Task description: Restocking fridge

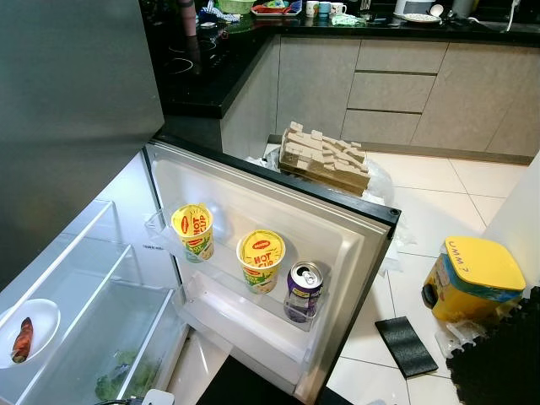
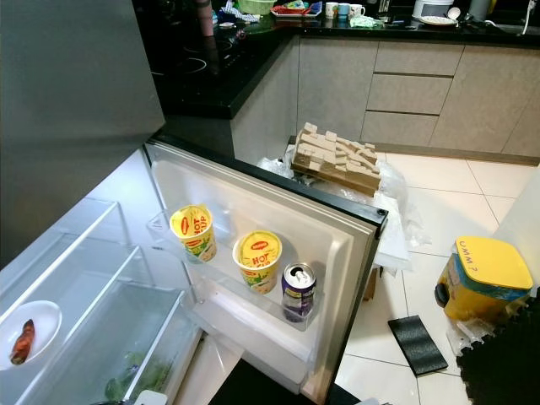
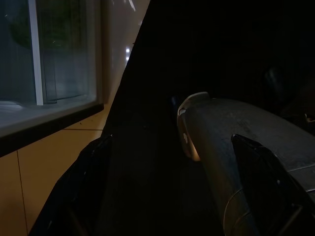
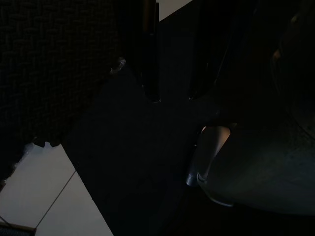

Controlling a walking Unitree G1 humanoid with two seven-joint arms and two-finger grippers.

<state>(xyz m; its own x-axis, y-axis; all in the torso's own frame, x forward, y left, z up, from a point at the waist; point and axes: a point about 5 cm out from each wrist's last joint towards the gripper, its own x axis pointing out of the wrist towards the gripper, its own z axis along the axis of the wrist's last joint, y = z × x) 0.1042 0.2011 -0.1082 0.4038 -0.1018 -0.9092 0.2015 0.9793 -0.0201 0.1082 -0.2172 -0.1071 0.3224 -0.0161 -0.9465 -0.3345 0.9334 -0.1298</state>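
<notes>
The fridge door [image 1: 337, 221] stands open toward me. Its upper door shelf [image 1: 245, 314] holds two yellow Hot Cup noodle cups [image 1: 192, 232] [image 1: 261, 260] and a purple drink can [image 1: 303, 290], all upright in a row. Inside the fridge, a white plate [image 1: 42, 325] with a small reddish piece of food [image 1: 23, 339] sits on a glass shelf. Leafy greens [image 1: 118, 384] lie in the clear drawer below. My left gripper [image 3: 172, 142] and right gripper [image 4: 172, 96] hang idle low in deep shade, away from the fridge.
A stack of pale blocks on a wrapped bundle [image 1: 325, 159] lies on the tile floor behind the door. A yellow tub [image 1: 472, 277], a dark sponge pad [image 1: 406, 345] and a black foam mat [image 1: 498, 363] lie to the right. Black counters and grey cabinets [image 1: 396, 84] line the back.
</notes>
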